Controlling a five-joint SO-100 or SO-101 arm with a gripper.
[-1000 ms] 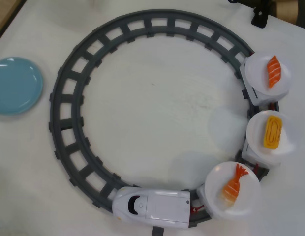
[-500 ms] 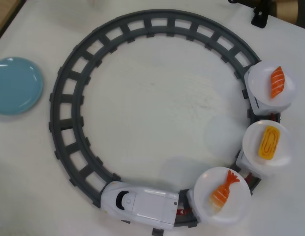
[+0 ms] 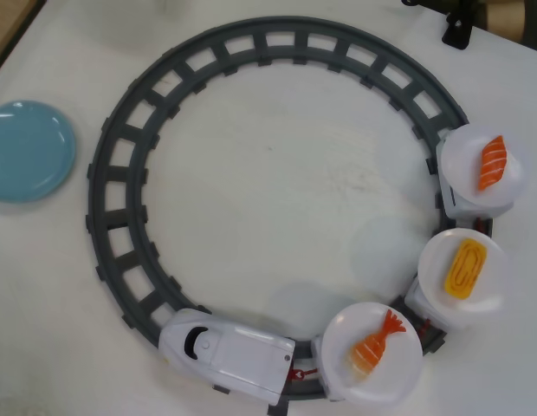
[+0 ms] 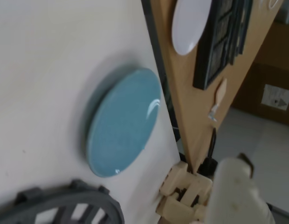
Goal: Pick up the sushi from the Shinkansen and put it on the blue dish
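1. Table [image 3: 277, 191]: white, faint scuffs inside the track ring; top-left corner of overhead view shows a brown strip of floor/edge.
2. Track [image 3: 121, 165]: dark grey ring, landmark for all below; bottom arc just inside overhead frame edge. In wrist view only a short blurred bit shows at lower left.
3. Shinkansen [image 3: 225, 354]: white, on track's bottom arc, nose toward the left. Three cars w/ white plates trail up the track's right side.
4. Blue dish [image 3: 28, 152]: outside track, to its left, apart from it; left rim clipped in overhead view. Wrist view shows the whole dish, tilted, just beyond the track bit.
5. Sushi [image 3: 372, 341]: shrimp piece on first plate behind the engine, track's bottom right, tail pointing up-right. Egg piece [image 3: 465, 268] on the next plate, salmon piece [image 3: 492, 161] on the last, track's right side.
6. Gripper: no fingertips visible; pale blurred arm part [image 4: 235, 193] at wrist view's lower right. Can't tell jaw spread. Black stand piece [image 3: 456, 30] beyond track's top right, cropped.
7. Room, wrist view: wooden board [image 4: 191, 93], dark framed item, white plate, cardboard box; all blurry.
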